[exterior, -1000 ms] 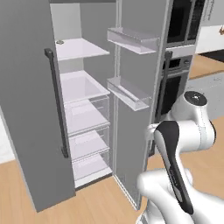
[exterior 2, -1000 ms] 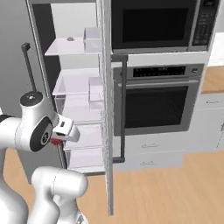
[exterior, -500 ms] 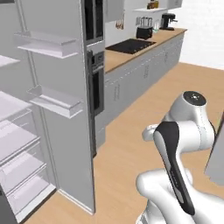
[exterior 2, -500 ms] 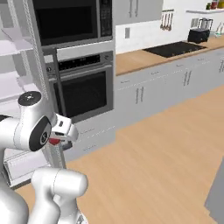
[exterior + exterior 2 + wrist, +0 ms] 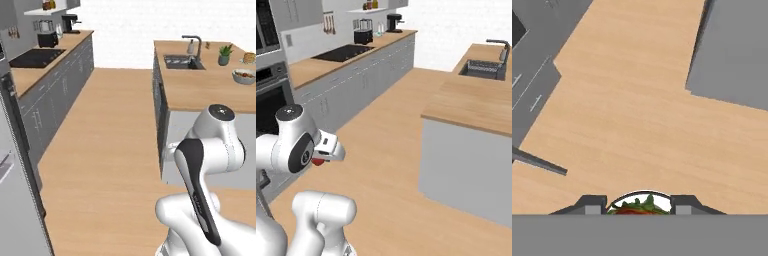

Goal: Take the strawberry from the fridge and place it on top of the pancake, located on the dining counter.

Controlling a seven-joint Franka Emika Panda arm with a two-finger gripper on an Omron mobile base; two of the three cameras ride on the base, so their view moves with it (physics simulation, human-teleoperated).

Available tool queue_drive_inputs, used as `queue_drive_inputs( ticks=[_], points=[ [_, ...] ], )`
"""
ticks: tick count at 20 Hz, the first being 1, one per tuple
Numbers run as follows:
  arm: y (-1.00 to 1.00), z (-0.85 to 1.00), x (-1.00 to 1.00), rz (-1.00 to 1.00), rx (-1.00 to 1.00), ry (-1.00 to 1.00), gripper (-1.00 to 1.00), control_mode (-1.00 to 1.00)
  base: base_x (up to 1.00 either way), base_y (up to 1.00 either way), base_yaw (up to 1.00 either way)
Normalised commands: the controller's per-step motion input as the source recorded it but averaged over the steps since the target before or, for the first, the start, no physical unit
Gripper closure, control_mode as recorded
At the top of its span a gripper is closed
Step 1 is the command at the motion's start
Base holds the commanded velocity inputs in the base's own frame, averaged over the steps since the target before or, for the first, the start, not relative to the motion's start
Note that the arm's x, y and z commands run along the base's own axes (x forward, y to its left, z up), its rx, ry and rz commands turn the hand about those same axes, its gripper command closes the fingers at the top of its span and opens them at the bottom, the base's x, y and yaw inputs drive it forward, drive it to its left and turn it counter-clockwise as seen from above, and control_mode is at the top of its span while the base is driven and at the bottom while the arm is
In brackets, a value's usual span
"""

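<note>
The gripper (image 5: 639, 207) is pinched on the strawberry (image 5: 637, 209): in the hand view the red berry with its green leaves sits between the two dark fingertips, low in the picture, with only bare wood floor (image 5: 637, 100) beneath it. In the right base view a spot of red (image 5: 318, 161) shows under the white hand, tucked close to the arm. Carrying it folded in like this probably keeps the small fruit steady and clear of furniture while the base drives across the kitchen.

The table (image 5: 210, 92) stands ahead and to the right in the left base view, a long light-wood top on a pale grey base, with a dark sink (image 5: 184, 62) and tap (image 5: 193, 44) at its far part. The pancake (image 5: 248, 57) sits on its plate near the right edge of that view, past a white fruit bowl (image 5: 244, 76) and beside a small potted plant (image 5: 225, 54). A grey edge of the fridge (image 5: 17, 190) with a dark bar handle shows at the lower left.

The pick seems done and the transport under way; the placing is not yet begun. The gripper is well apart from the pancake, so the base would likely need to come alongside the table before the arm can reach over the bowl and plate. The berry being so small, a loosened pinch on the way would drop it to the floor.
</note>
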Motion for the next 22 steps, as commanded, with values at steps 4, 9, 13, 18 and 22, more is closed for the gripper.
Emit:
queue_drive_inputs(
  ticks=[4, 9, 13, 18, 22],
  points=[
    [0.0, 0.0, 0.0, 0.0, 0.0, 0.0, 1.0, 1.0, 0.0, -0.86, -0.63],
    [0.0, 0.0, 0.0, 0.0, 0.0, 0.0, 1.0, 1.0, 0.39, -1.0, -0.18],
    [0.0, 0.0, 0.0, 0.0, 0.0, 0.0, 1.0, 1.0, 0.6, -1.0, 0.0],
    [0.0, 0.0, 0.0, 0.0, 0.0, 0.0, 1.0, 1.0, 0.68, -1.0, 0.0],
    [0.0, 0.0, 0.0, 0.0, 0.0, 0.0, 1.0, 1.0, 0.48, -1.0, 0.0]
  ],
)
